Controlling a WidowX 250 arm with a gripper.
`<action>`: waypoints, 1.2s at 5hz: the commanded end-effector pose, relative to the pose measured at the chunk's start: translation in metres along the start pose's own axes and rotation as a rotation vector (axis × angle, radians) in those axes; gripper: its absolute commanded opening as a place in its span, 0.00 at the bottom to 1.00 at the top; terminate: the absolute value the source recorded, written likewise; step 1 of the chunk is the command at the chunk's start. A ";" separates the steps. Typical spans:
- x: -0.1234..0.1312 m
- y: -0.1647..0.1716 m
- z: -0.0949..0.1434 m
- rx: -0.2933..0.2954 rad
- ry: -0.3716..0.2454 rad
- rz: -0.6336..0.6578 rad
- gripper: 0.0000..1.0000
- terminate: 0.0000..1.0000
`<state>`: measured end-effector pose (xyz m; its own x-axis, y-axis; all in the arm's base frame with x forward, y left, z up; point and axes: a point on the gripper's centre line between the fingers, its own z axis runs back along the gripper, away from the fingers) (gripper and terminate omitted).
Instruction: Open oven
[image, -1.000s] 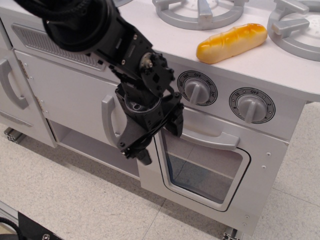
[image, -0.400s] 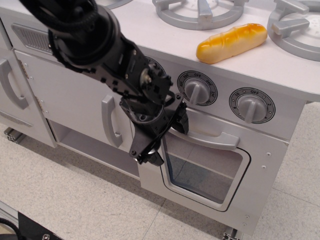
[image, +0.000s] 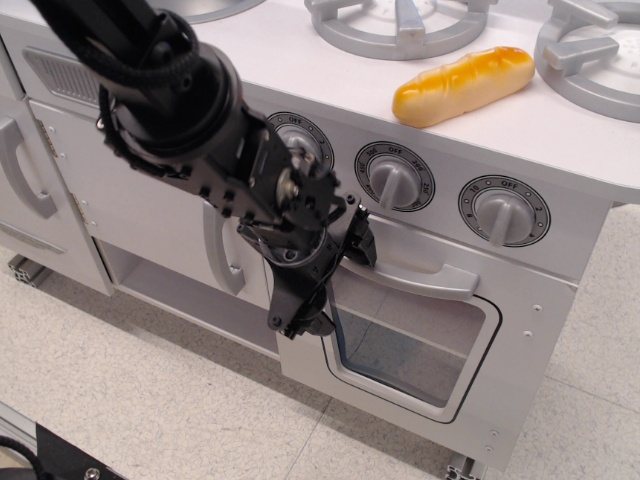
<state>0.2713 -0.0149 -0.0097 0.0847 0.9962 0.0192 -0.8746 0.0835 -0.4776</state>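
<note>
The white oven (image: 520, 320) has a door with a rounded clear window (image: 405, 345) and a wide grey horizontal handle (image: 425, 268). The door looks shut. My black gripper (image: 337, 283) is open in front of the door's left edge. One fingertip (image: 362, 243) is at the left end of the handle. The other fingertip (image: 312, 324) is lower, by the window's left border. The arm covers the handle's left end, so I cannot tell whether the upper finger touches it.
A toy bread roll (image: 462, 84) lies on the stovetop between grey burners (image: 400, 22). Three dials (image: 503, 212) sit above the oven. A plain cabinet door with a vertical handle (image: 218, 250) is to the left, with tiled floor (image: 150, 410) below.
The gripper has moved right and slightly down, from in front of the cabinet door to the oven door's left edge and handle end. The oven door has not moved.
</note>
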 end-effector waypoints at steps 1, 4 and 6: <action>0.002 -0.014 -0.008 -0.031 -0.002 0.038 1.00 0.00; 0.007 -0.004 -0.016 0.094 0.019 0.072 1.00 0.00; 0.006 0.014 0.008 0.103 0.021 0.008 1.00 0.00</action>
<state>0.2495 -0.0101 -0.0175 0.0722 0.9973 -0.0122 -0.9289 0.0628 -0.3650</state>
